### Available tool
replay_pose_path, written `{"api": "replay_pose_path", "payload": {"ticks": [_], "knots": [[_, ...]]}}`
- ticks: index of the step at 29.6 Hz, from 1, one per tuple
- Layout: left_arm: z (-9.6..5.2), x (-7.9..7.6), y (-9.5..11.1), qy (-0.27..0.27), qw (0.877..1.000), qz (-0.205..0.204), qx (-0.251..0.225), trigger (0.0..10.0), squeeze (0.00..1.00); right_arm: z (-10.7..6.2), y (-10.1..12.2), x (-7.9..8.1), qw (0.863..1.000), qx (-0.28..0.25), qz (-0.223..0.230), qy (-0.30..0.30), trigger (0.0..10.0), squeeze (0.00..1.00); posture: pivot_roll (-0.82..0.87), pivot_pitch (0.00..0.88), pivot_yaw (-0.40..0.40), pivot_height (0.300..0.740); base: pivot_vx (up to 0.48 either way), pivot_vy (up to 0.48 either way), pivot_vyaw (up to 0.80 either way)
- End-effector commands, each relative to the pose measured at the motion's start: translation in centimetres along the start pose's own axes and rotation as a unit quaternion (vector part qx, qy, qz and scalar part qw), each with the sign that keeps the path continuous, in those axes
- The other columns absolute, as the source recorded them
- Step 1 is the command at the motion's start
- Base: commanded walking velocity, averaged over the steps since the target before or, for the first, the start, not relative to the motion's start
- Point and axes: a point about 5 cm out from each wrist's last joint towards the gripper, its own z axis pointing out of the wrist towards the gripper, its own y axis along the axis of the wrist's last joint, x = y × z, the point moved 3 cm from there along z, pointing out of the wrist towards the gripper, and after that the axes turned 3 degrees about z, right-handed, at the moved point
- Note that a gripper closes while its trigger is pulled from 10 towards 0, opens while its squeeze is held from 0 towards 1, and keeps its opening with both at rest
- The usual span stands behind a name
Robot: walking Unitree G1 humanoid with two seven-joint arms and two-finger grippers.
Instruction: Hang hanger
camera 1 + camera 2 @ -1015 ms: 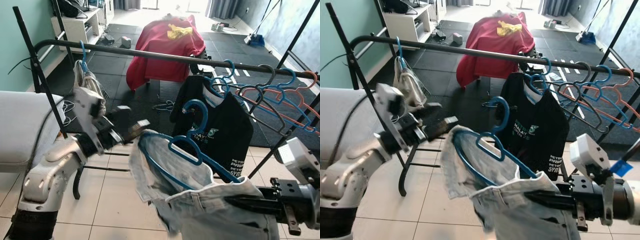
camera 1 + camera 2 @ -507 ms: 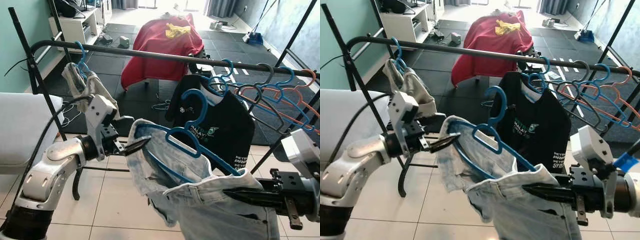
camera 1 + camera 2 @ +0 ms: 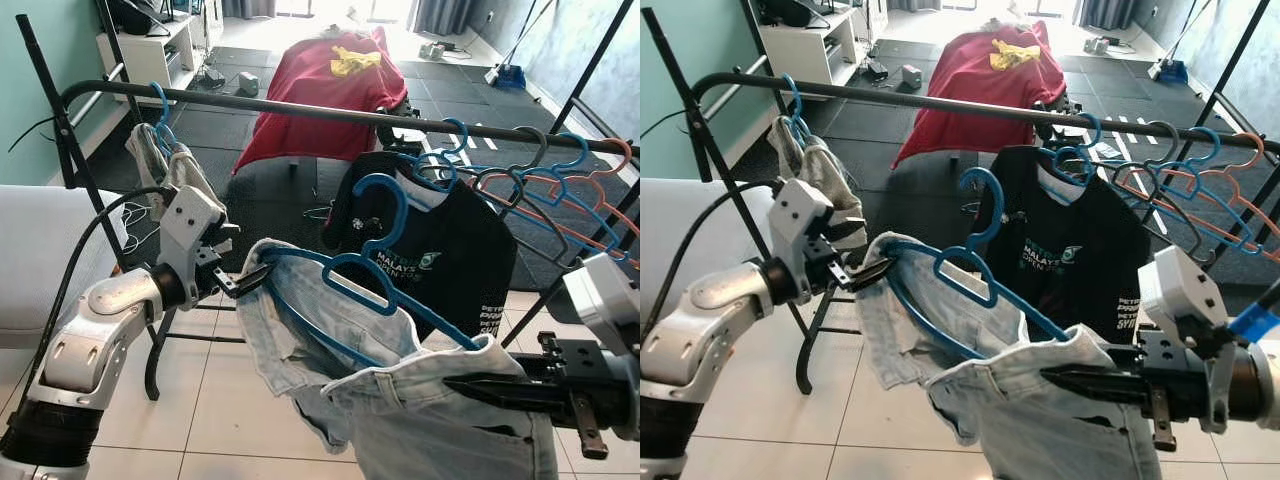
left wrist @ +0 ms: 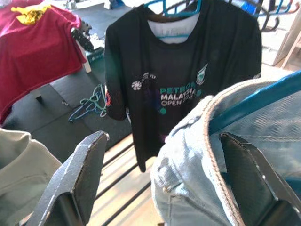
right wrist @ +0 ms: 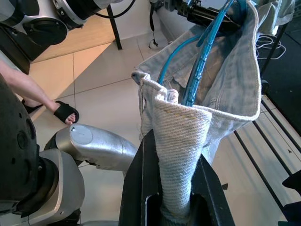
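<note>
Blue hanger w/ light denim jeans is held between both arms, below & in front of the black rail. Right gripper is clamped tight on the folded waistband. Left gripper is at the hanger's far end; fingers are spread wide either side of the denim edge, nothing pinched. Load is judged soft, floppy, fairly heavy; hanger stiff but light. Best taken by the hanger's neck under the hook.
</note>
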Motion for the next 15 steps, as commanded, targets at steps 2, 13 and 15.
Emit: {"api": "replay_pose_path", "payload": {"ticks": [2, 13, 15], "knots": [[-0.3, 0.6, -1.0, 0.008, 0.999, 0.020, 0.031, 0.0, 0.00, -0.2, 1.0, 0.4, 1.000, -0.006, -0.030, 0.002, 0.0, 0.00, -0.07, 0.079, -0.026, 0.740, 0.000, 0.000, 0.00], [-0.4, 3.1, -1.3, 0.080, 0.994, 0.053, 0.048, 0.0, 0.00, -0.1, 1.1, 0.4, 0.999, -0.005, -0.031, 0.003, 0.0, 0.00, -0.07, 0.074, -0.024, 0.740, 0.000, 0.000, 0.00], [-0.5, 3.7, -1.3, 0.096, 0.992, 0.058, 0.050, 0.0, 0.00, -0.1, 1.1, 0.5, 1.000, -0.005, -0.031, 0.003, 0.0, 0.00, -0.07, 0.074, -0.024, 0.740, 0.000, 0.000, 0.00]]}}
